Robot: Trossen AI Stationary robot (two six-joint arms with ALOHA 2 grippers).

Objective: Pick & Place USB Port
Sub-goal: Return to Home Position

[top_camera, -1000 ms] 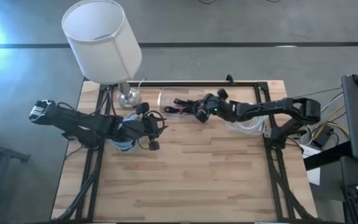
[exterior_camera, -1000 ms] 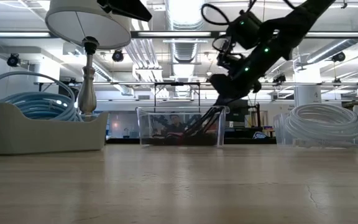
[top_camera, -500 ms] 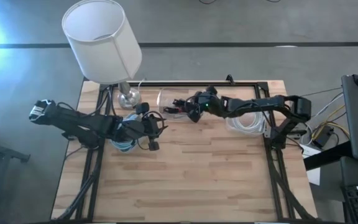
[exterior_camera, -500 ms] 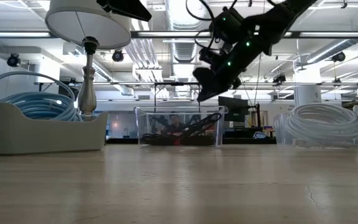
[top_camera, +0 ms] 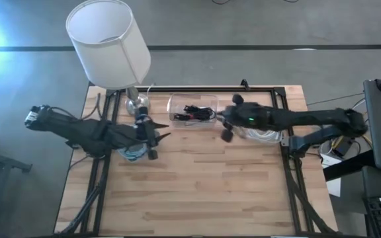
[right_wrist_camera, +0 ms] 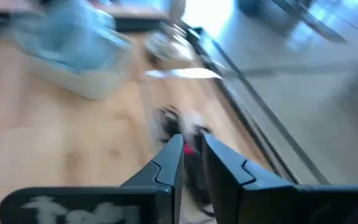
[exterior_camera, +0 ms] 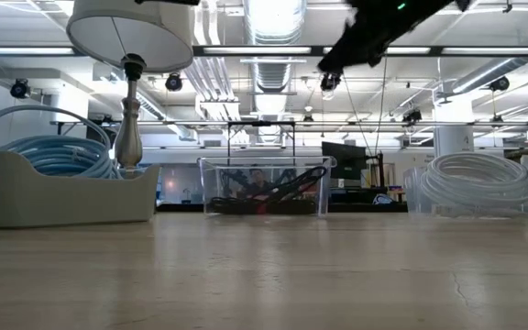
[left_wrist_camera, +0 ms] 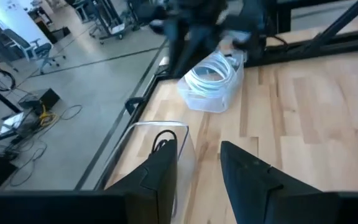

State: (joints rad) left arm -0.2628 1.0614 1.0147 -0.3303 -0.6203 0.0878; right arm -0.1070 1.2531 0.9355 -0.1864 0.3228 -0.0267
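A clear bin [top_camera: 192, 112] at the table's far edge holds dark cables with red parts [exterior_camera: 269, 188]; I cannot single out a USB piece among them. My right gripper [top_camera: 226, 129] hovers high over the table just right of that bin, near the top of the low view [exterior_camera: 333, 69]. The blurred right wrist view shows the bin's cables [right_wrist_camera: 173, 121] ahead of it. My left gripper [top_camera: 154, 137] is open above the table left of the bin, beside the blue-cable tray. Its wrist view [left_wrist_camera: 197, 168] looks past the bin's rim [left_wrist_camera: 160, 126].
A white-shaded lamp [top_camera: 108, 43] stands at the far left corner. A tray of blue cable [top_camera: 132, 151] sits by the left arm. A bin of white coiled cable [top_camera: 263, 132] sits at the right edge. Bare wood stretches across the near half [top_camera: 197, 192].
My right gripper has come up out of the clear bin, swung briefly toward the left, then moved up and toward the table's right, clear of the bin. The cables have stayed in the bin. My left gripper has drawn back a little toward the table's left.
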